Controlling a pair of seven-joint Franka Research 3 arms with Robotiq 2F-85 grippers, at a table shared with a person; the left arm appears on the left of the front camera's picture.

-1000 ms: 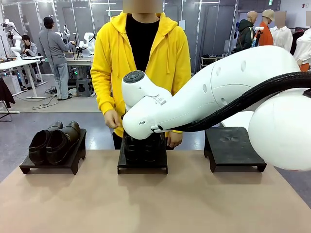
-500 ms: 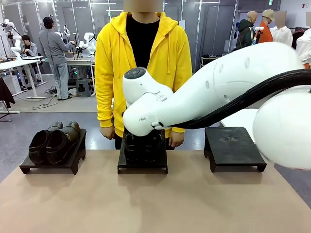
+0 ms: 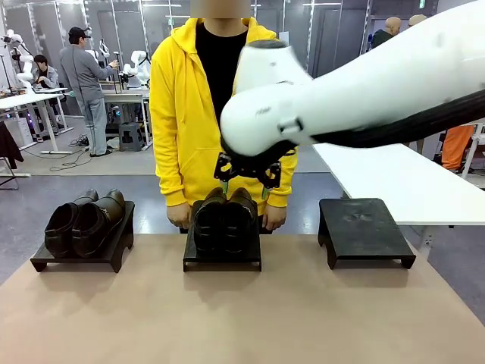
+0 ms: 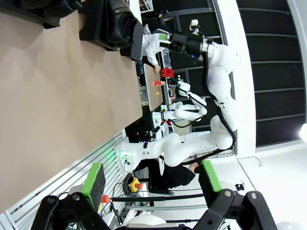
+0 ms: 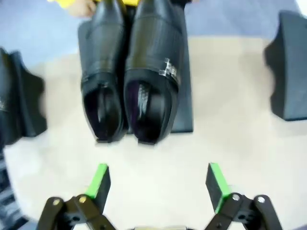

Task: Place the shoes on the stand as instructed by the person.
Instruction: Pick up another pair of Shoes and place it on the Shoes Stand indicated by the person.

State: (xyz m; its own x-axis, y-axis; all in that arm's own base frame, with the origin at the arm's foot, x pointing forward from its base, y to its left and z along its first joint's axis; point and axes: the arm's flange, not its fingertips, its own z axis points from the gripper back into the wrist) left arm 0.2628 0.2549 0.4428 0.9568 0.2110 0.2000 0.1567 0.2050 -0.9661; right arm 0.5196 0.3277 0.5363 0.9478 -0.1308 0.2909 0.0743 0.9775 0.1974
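The glossy black pair of shoes (image 3: 223, 220) stands on the middle stand (image 3: 222, 262), heels toward me. My right gripper (image 3: 246, 173) hangs just above the pair and is open. In the right wrist view its green pads (image 5: 100, 179) are spread with nothing between them, and the black pair (image 5: 132, 81) lies below and ahead. The dark brown pair (image 3: 83, 220) rests on the left stand (image 3: 76, 262). The person (image 3: 189, 98) in the yellow hoodie stands behind the middle stand with both hands low. My left gripper (image 4: 152, 184) is open and off the table's edge.
A third black stand (image 3: 364, 231) sits at the right with nothing on it. The brown tabletop (image 3: 242, 318) stretches in front of all three stands. A white table (image 3: 402, 178) stands behind at the right.
My right arm has risen and swung to the right, uncovering the black pair on the middle stand. The person's slightly raised hand has dropped to the hip.
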